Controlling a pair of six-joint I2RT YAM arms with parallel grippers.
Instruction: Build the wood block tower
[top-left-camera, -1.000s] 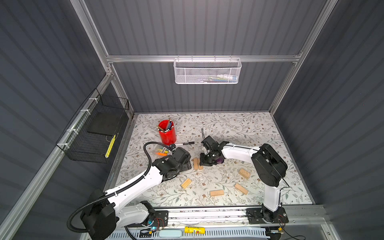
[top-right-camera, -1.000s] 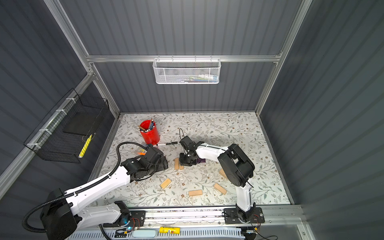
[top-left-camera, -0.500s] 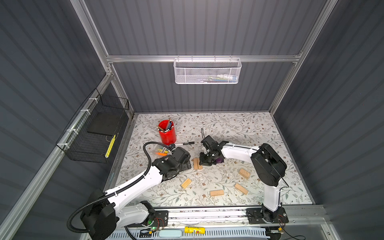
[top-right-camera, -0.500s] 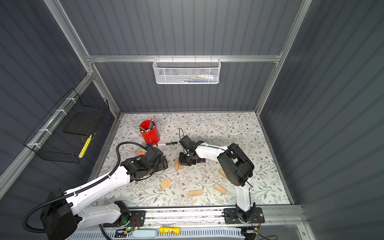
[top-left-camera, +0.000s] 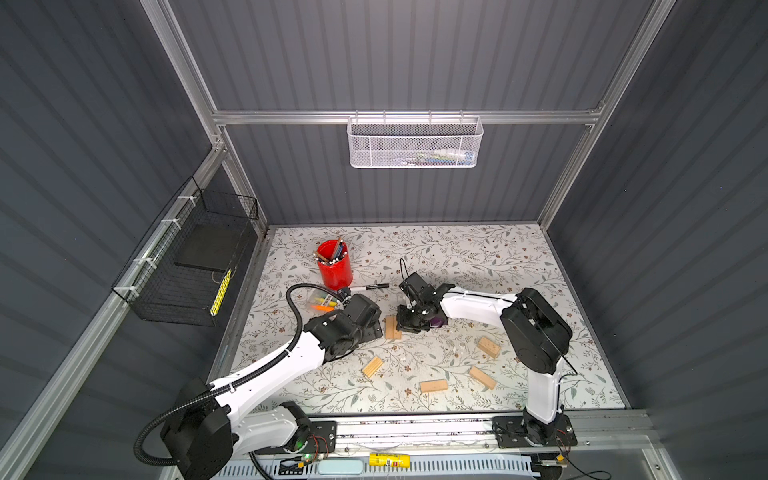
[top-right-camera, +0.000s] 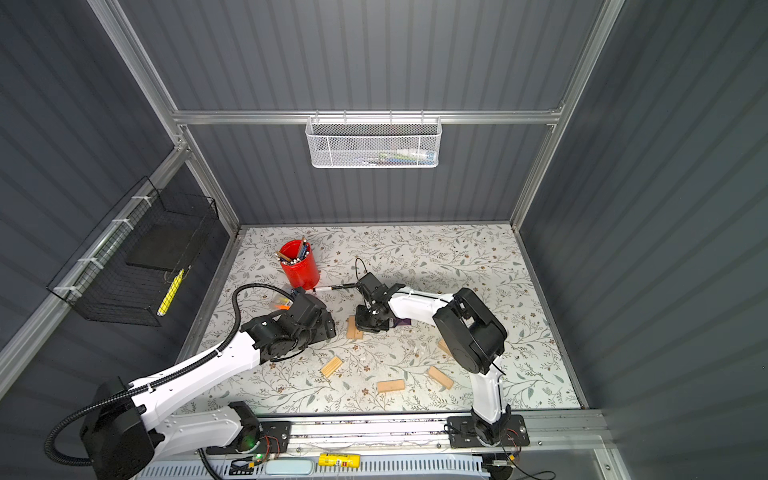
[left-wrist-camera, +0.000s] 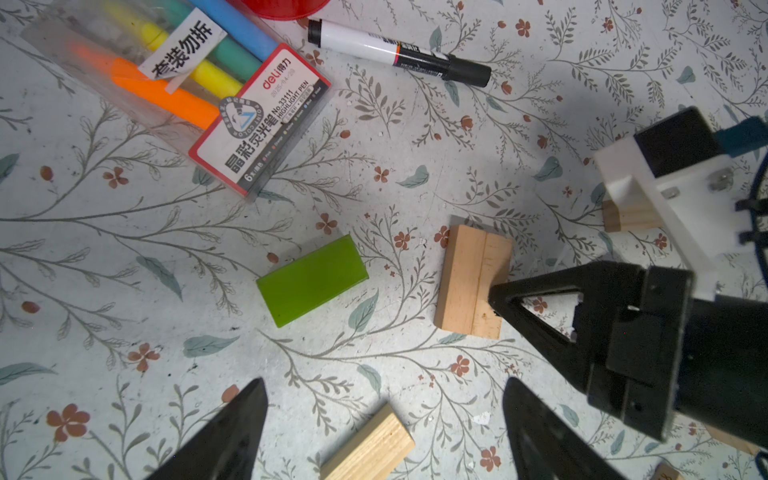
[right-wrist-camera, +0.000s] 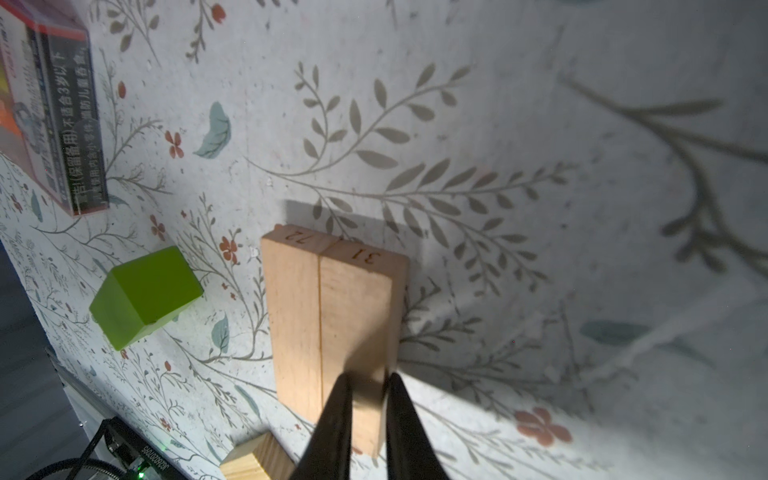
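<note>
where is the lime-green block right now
The lime-green block lies on the left half of the mat, in the left wrist view between the highlighter packet and the paired wood bricks.

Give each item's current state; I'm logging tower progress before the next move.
right gripper: shut on block 31
block 31: lying flat, flush against block 72
left gripper: open, empty
lime-green block: lying loose, unstacked
black marker: capped, lying flat
red pen cup: upright
</note>
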